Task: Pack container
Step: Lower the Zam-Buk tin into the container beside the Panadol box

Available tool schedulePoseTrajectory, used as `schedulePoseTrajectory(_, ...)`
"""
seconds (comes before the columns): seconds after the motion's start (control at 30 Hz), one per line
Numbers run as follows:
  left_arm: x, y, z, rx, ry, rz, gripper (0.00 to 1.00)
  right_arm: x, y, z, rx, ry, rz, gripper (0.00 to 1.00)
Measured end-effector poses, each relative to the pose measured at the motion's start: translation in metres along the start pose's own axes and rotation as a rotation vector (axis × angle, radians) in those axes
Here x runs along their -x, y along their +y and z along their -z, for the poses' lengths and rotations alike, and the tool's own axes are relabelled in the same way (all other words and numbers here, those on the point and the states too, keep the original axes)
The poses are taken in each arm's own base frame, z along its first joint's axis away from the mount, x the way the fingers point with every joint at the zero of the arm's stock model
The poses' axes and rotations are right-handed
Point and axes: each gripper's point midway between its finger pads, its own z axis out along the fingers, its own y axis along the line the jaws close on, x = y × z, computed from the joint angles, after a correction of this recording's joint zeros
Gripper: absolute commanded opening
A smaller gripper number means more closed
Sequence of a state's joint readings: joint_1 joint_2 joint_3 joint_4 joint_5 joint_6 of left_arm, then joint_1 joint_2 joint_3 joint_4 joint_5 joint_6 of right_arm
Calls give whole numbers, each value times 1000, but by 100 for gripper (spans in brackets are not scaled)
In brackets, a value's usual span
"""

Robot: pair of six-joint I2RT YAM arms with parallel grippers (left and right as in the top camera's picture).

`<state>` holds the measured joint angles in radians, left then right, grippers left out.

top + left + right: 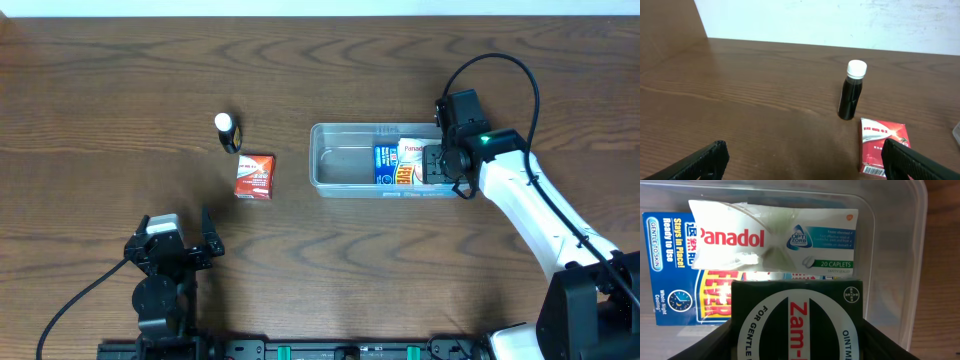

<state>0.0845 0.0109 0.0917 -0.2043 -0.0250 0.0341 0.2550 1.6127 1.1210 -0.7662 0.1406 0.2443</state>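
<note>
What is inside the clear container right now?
In the container: a blue fever-patch box, a white Panadol box overlapping it, and a dark Zam box. Whatever lies under these is covered.

Table [100, 100] smooth wood-grain, satin. Container [313, 160] clear glossy plastic. Dark green box [800, 325] glossy card. My right fingers [710, 350] matt black.

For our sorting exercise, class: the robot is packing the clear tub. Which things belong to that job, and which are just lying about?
In the job: container, Panadol box, blue fever-cooling box, Zam ointment box in right gripper.
Lying about, perhaps awaiting packing: red box, dark white-capped bottle.
</note>
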Motion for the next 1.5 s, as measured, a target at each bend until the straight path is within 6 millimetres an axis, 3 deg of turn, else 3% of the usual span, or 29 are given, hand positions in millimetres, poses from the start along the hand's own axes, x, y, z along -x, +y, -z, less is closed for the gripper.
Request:
schedulePoseTrajectory(0.27,0,0,0,0,0,0,98,-12,-3,0,-12,48,7,63)
schedulePoseTrajectory(0.57,0,0,0,0,0,0,98,-13,-4,0,-16,52,11,74)
schedulePoseTrajectory(0.97,0,0,0,0,0,0,98,-12,-4,2,-18,50,24,65)
schedulePoseTrajectory(1.2,0,0,0,0,0,0,98,1,-4,20,-17,43,31,43)
schedulePoseTrajectory(1.23,0,0,0,0,0,0,98,4,-3,23,-15,38,32,36)
schedulePoseTrajectory(1.33,0,0,0,0,0,0,98,9,-3,27,-11,27,30,1)
schedulePoseTrajectory(1.5,0,0,0,0,0,0,98,4,2,28,15,47,29,1)
